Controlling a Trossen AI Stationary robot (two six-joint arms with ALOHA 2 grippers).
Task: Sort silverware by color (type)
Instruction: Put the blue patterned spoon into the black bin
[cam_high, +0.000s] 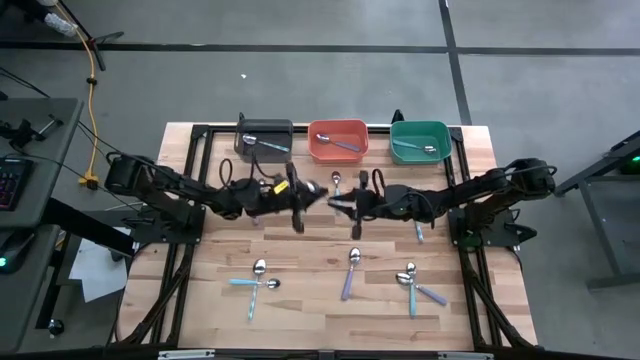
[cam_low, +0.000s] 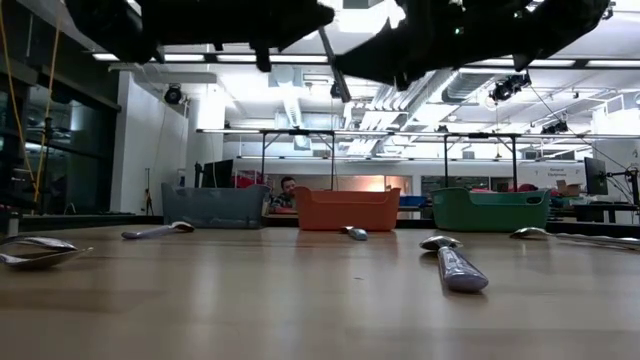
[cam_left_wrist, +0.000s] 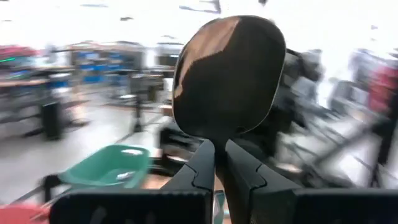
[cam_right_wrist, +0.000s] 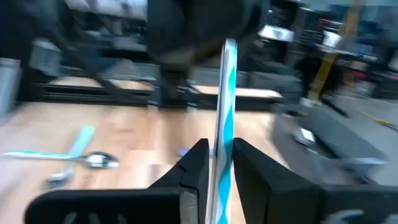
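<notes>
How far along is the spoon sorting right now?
Started: the grey bin, orange bin and teal bin each hold a spoon. In hand: the left gripper and right gripper both clamp one spoon mid-table. Left: the loose spoons scattered across the table.

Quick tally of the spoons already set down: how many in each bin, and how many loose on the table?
Grey bin: 1 spoon
Orange bin: 1
Teal bin: 1
Loose spoons on the table: 8, as far as the high view shows
Total set down: 11
</notes>
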